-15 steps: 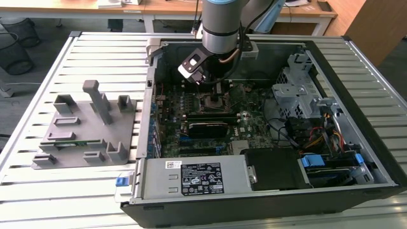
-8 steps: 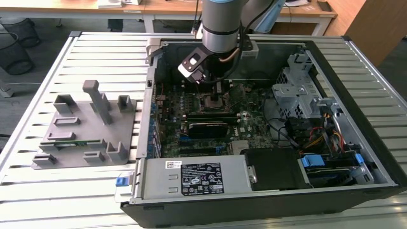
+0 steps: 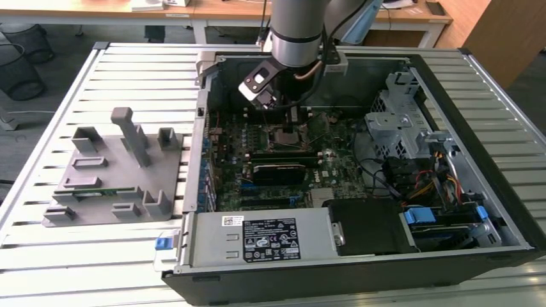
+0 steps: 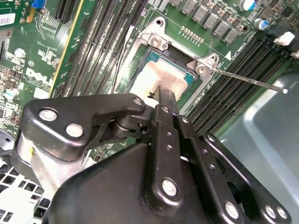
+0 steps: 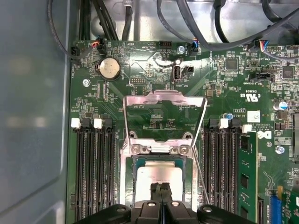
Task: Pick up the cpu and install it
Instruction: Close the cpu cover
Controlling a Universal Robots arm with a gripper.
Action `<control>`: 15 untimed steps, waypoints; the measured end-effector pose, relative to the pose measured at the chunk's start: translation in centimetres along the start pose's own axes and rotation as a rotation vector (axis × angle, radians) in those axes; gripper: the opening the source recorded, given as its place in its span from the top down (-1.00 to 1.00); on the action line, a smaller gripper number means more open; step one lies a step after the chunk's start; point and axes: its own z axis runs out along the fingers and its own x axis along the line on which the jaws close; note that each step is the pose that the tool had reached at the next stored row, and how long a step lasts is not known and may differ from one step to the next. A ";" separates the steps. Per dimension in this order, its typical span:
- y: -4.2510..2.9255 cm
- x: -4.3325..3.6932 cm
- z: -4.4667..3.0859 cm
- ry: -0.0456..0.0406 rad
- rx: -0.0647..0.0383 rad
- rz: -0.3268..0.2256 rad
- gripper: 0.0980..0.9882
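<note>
Motherboard socket (image 5: 127, 182) holds the cpu (image 5: 156, 173) — half hidden beneath the closed claw (image 5: 161, 186).

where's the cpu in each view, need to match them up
exterior view: cpu mid motherboard, under the gripper.
first wrist view: bright square in the socket, at the gripper's tips.
second wrist view: pale square, also at the tips.
shared landmark: the gripper.

an office-like lab: desks (image 3: 213, 13), wire bins (image 3: 22, 64), slatted workbench (image 3: 128, 77).
</note>
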 end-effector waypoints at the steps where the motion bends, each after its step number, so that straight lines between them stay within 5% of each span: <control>1: 0.00 0.00 -0.08 0.0000 0.000 0.000 0.98; 9: 0.02 0.00 -0.82 0.0000 0.001 0.000 0.98; 15: 0.06 -0.01 -2.10 0.0000 0.001 0.000 0.98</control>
